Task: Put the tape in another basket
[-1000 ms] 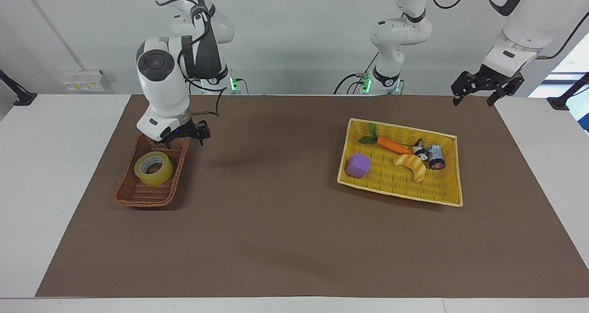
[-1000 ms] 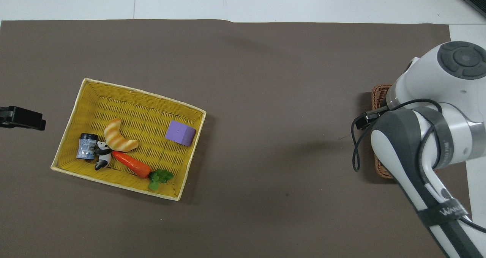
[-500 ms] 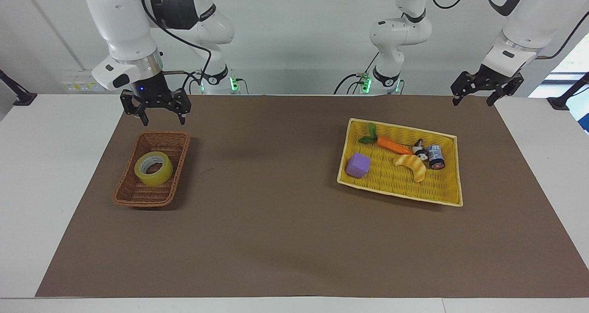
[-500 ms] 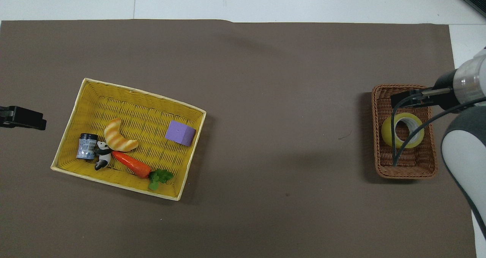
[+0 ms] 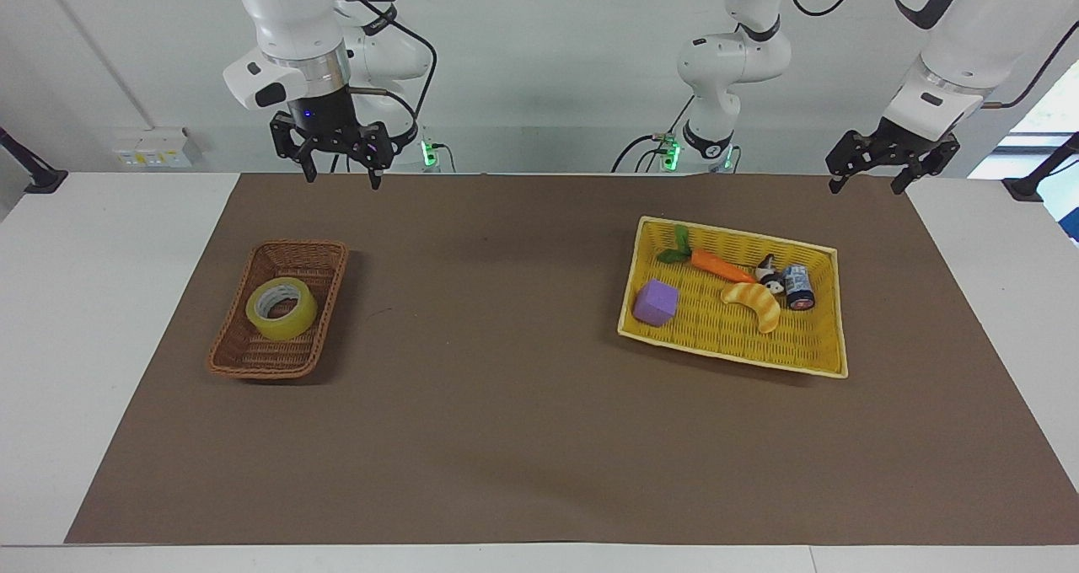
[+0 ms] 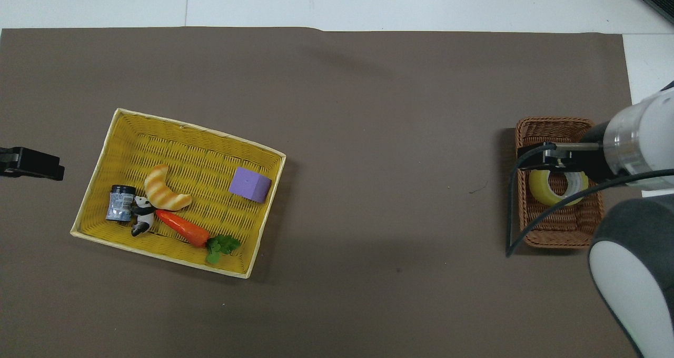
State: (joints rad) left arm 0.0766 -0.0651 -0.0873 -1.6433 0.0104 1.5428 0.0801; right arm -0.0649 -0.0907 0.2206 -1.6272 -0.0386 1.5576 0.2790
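Facing view. One tape [image 5: 281, 307] lies in the brown basket [image 5: 279, 311] toward the right arm's end of the table, tipped a little so its hole faces up and slightly away from the robots; a round roll with no clear long axis. Right gripper [image 5: 341, 171] hangs high over the brown basket, fingers spread wide, holding nothing. Left gripper [image 5: 872, 180] waits by the middle of the mat's side at the other end, also spread wide and empty. Yellow tray [image 5: 822, 357] holds five things: one purple block [image 5: 657, 302], one carrot [image 5: 706, 259], one croissant [image 5: 756, 303], one small panda figure [image 5: 767, 271], one small jar [image 5: 797, 287]. The panda is small, hard to make out.

Overhead view. Tape [image 6: 547, 191] sits in the brown basket [image 6: 553, 230]; the right arm's wrist and cable cross over its upper part and over one side of the basket. Of the left gripper only a black tip shows at the frame edge. Tray [image 6: 138, 122] in full view, same five items.
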